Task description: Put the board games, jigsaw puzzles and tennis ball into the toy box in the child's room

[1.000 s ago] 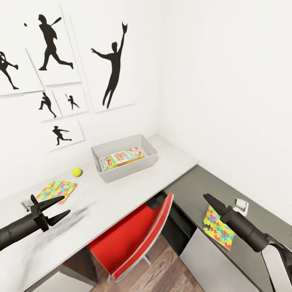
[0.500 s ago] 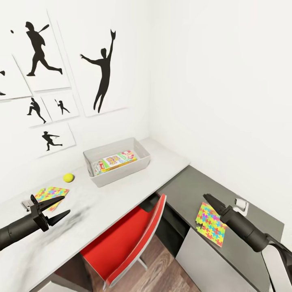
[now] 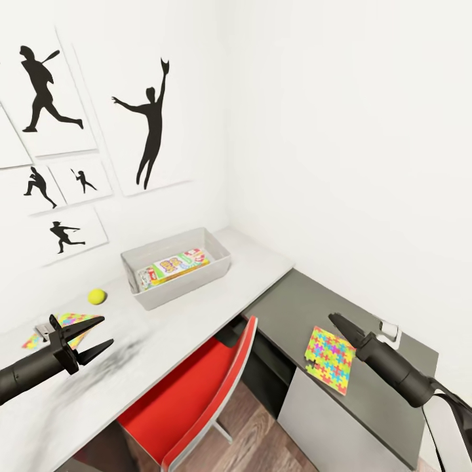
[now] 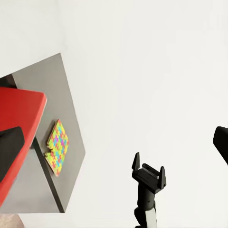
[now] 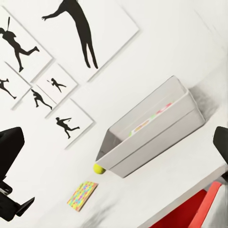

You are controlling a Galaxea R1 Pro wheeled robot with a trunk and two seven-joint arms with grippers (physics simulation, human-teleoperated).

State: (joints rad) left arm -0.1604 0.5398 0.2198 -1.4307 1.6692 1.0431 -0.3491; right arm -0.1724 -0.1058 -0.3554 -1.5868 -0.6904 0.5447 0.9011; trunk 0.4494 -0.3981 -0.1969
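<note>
Toy box [image 3: 176,269] stands on the pale grey part of the table [image 3: 216,314], close to the wall with the black sport pictures [image 3: 147,124], and it is the mark for all other places. Inside the box lies a white-green board game [image 3: 172,265], flat on the bottom; if there is another box under it I cannot tell. The tennis ball [image 3: 97,296] rests on the pale top just beside the box, on its left side in the head view, not touching it. Farther from the box on the same side, one jigsaw puzzle [image 3: 65,324] lies flat on the pale top, partly hidden behind the left gripper [image 3: 98,333]. The second jigsaw puzzle [image 3: 330,360] lies flat on the dark grey top, well apart from the box on its right side, near the front edge of this top. The left gripper hangs above the pale top, far from the box, with its two fingers spread apart and nothing between them. The right gripper [image 3: 335,321] hangs above the dark top next to the second puzzle; its fingers are spread wide apart and they carry nothing. A red chair [image 3: 196,393] stands under the table, in front of the box, on the wood floor [image 3: 255,439]. A small white part of the right gripper's arm shows over the dark top near the right wall.
</note>
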